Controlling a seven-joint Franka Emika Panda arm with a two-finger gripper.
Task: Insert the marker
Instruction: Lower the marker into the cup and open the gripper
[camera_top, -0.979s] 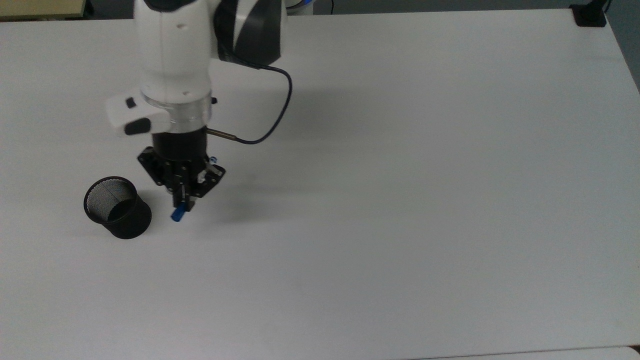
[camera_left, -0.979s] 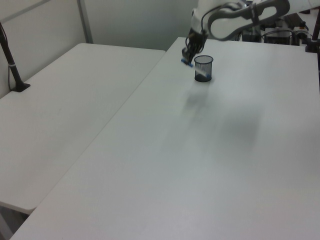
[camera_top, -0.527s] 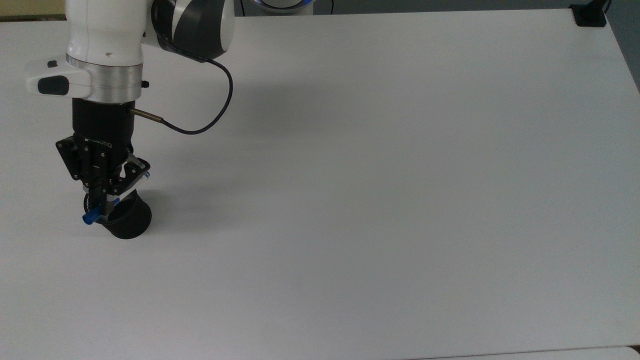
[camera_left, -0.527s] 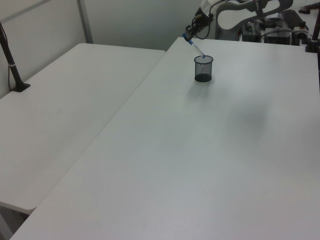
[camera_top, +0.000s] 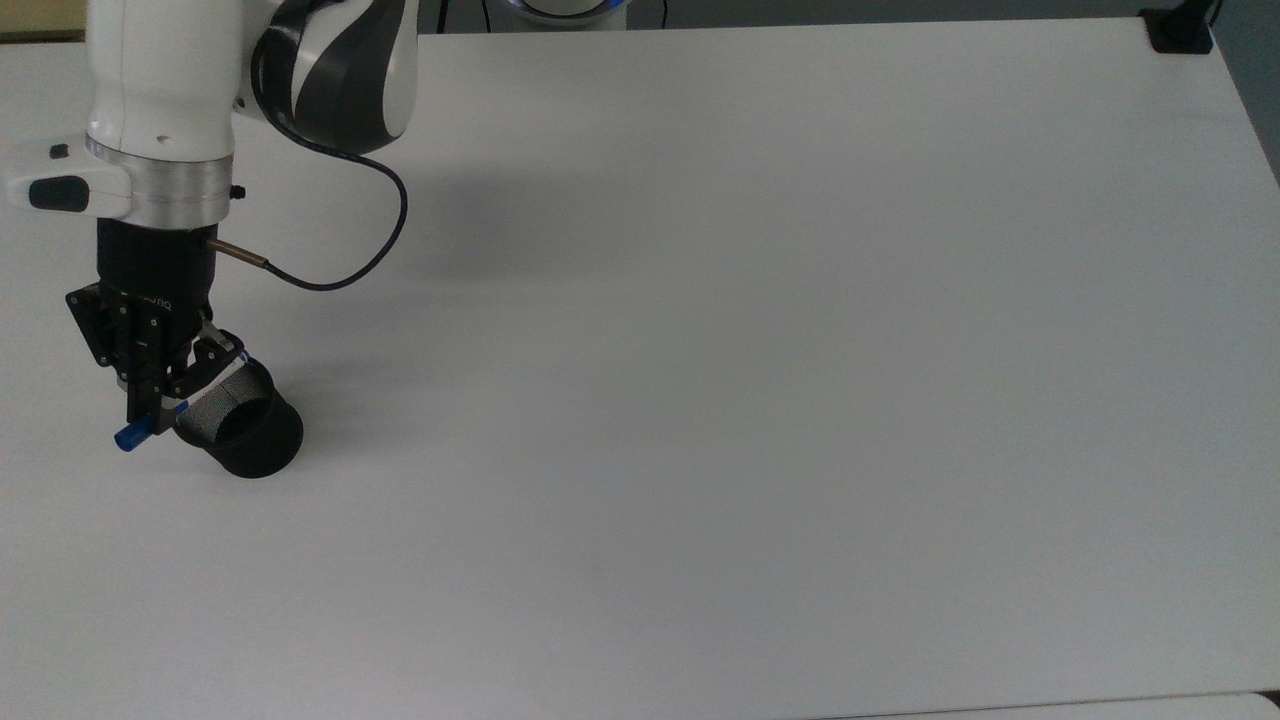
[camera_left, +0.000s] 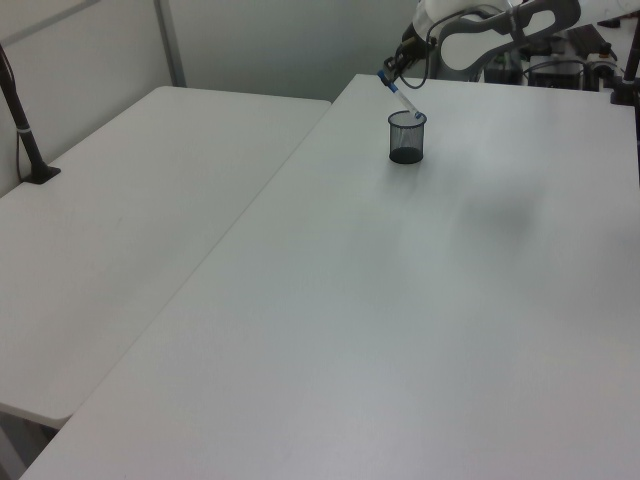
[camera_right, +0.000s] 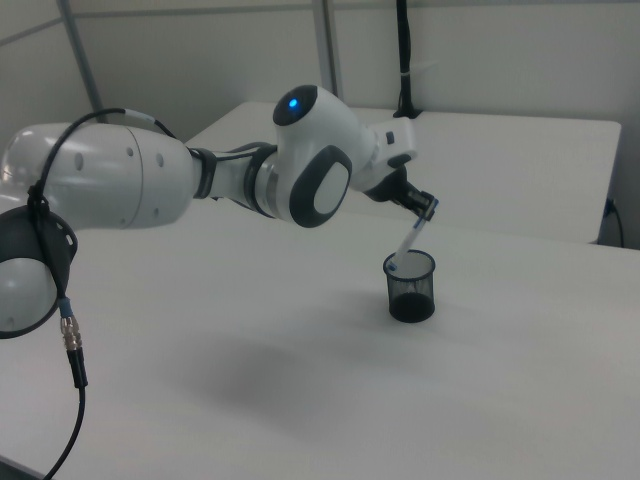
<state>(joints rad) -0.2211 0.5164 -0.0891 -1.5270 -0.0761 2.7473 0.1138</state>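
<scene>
In the top view, our gripper (camera_top: 150, 405) has swung across the white table (camera_top: 750, 350) from the mesh cup's right to its left within the last second, and it is clamped on the marker (camera_top: 150, 425), whose blue end pokes out past the top view's left of the black mesh pen cup (camera_top: 240, 430). In the left view, the marker (camera_left: 398, 92) now slants down with its lower tip at the cup's (camera_left: 406, 138) rim, where half a second ago it hung just clear; we judge the insertion begun but not finished, since the barrel is tilted and mostly outside. In the right view, the gripper (camera_right: 425, 208) holds the upper end while the marker (camera_right: 408, 240) leans into the cup's (camera_right: 411, 286) mouth. Nothing else stands near on the table; the near rim is the one obstacle, and the light cup may tip. A second white table (camera_left: 130, 180) lies alongside.
</scene>
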